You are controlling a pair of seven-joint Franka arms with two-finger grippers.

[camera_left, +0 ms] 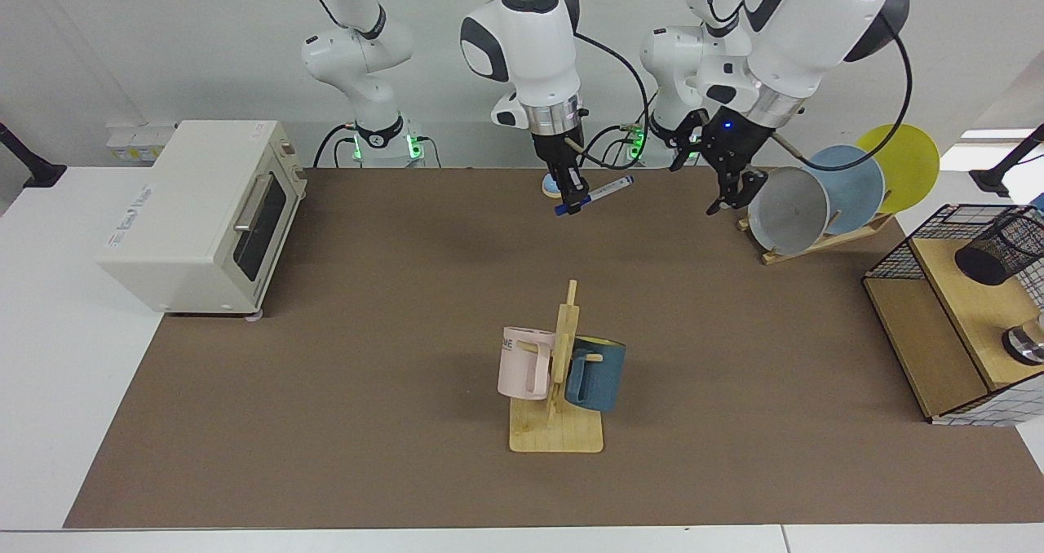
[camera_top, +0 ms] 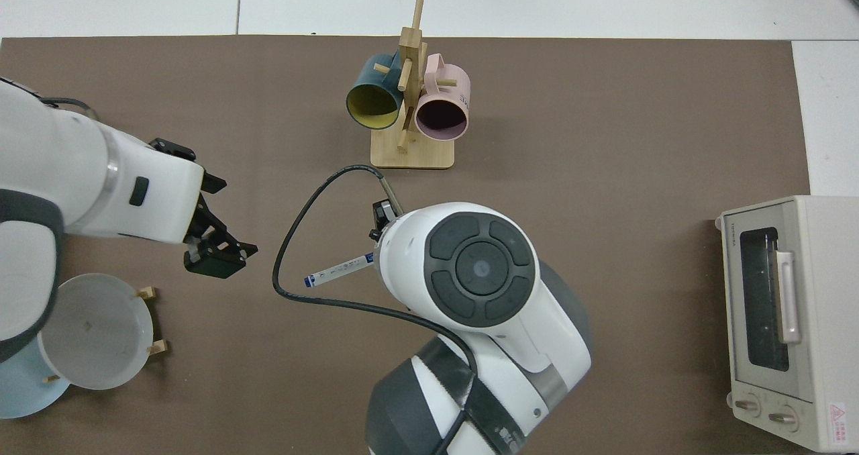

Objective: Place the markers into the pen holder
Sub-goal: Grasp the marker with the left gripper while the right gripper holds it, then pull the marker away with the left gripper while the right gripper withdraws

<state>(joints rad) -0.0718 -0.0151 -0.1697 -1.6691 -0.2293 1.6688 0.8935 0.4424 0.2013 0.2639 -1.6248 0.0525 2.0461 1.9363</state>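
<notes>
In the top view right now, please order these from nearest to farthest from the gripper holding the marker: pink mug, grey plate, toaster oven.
From the right gripper, shut on the marker:
1. Pink mug, on the wooden rack toward the top edge.
2. Grey plate, on the plate rack at the view's left.
3. Toaster oven, at the view's far right.

A brown mat (camera_left: 367, 422) covers most of the white tabletop (camera_left: 49, 373), leaving white margins. A cream toaster oven (camera_left: 196, 214) sits at one end, half on the mat, half on bare white. A wooden mug tree (camera_left: 559, 422) with a pink mug (camera_left: 522, 363) and a blue mug (camera_left: 599, 373) stands mid-mat toward the near edge. A small blue bell (camera_top: 397, 421) rests by the far edge. A wooden plate rack (camera_left: 816, 243) holds plates toward the far corner, and a shelf unit with a wire basket frame (camera_left: 946, 325) occupies the end opposite the oven.
</notes>
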